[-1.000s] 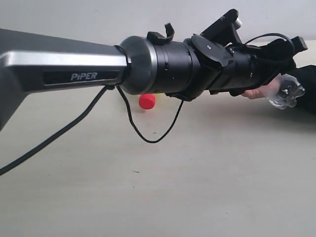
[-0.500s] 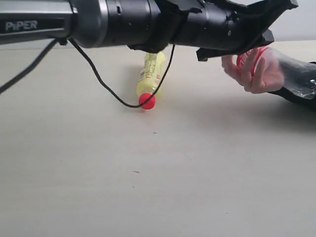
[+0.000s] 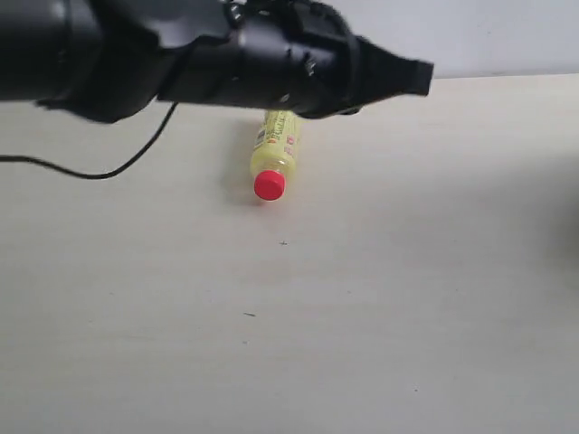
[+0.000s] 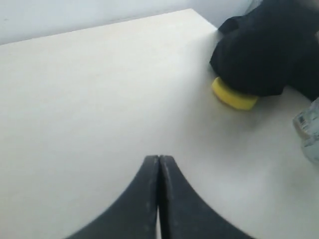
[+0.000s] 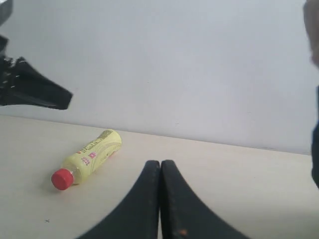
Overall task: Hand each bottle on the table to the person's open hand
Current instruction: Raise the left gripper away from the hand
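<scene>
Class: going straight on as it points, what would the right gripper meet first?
Nothing near, it seems: the shut right gripper aims beside the lying yellow plastic bottle with red cap, over pale beige tabletop towards the wall; depth unclear.

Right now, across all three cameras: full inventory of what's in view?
yellow bottle: one, yellow with red cap, lying on its side on the table
clear plastic thing: one, cut off at the edge of the left wrist view, likely a bottle
yellow round thing: one, under a blurred black bulk, unidentifiable
table: one, pale beige
wall: pale grey, behind the table
cable: one, black, hanging from the left arm
left arm: black, above the yellow bottle
left gripper: black, shut, empty
right gripper: black, shut, empty
</scene>
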Robot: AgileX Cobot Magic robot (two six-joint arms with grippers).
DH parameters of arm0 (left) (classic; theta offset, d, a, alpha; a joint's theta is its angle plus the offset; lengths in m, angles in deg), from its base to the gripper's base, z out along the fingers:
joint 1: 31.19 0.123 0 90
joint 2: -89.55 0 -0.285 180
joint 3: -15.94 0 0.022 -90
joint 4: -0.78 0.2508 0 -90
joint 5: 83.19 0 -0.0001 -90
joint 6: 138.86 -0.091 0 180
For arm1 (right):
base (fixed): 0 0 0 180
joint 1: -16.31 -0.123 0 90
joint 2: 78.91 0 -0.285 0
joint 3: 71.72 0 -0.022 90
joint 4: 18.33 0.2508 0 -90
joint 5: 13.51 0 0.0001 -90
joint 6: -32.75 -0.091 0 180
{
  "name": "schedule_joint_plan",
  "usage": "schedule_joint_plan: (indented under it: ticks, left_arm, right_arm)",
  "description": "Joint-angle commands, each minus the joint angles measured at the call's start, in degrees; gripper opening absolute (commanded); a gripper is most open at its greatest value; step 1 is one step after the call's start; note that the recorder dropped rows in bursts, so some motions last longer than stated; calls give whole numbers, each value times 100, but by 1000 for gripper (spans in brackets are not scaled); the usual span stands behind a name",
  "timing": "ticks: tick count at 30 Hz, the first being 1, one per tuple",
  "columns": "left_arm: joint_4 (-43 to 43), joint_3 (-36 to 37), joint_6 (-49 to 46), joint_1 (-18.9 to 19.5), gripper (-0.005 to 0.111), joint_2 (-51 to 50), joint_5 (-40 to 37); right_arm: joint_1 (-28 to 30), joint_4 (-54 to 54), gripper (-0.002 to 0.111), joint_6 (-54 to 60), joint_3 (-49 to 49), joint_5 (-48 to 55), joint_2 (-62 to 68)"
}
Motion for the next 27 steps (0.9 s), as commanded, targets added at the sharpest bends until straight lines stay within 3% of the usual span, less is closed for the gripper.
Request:
schedule_joint_plan:
  ticks: [1, 7, 13, 16, 20, 24, 27]
  left_arm:
    - [203, 1251, -263, -426, 0, 981, 990]
    - [717, 2885, 334, -1255, 0, 2477, 2612]
    - [3844, 4347, 2314, -2074, 0, 3969, 3496]
    - [4948, 5069, 3091, -2191, 0, 4486, 4091]
    - [5407, 5942, 3409, -2191, 0, 5085, 4805]
    - [5547, 6545, 3548, -2191, 0, 5618, 4920]
    - [6168, 6684, 3782, -2191, 0, 5871, 4696]
  right_arm:
    - [13, -3, 0, 0, 37, -36, -17]
    - [13, -3, 0, 0, 37, -36, -17]
    - [13, -3, 0, 0, 37, -36, -17]
    - [13, -3, 0, 0, 37, -36, -17]
    - [13, -3, 0, 0, 37, -36, -17]
    - [13, -3, 0, 0, 37, -36, -17]
    - [13, -3, 0, 0, 37, -36, -17]
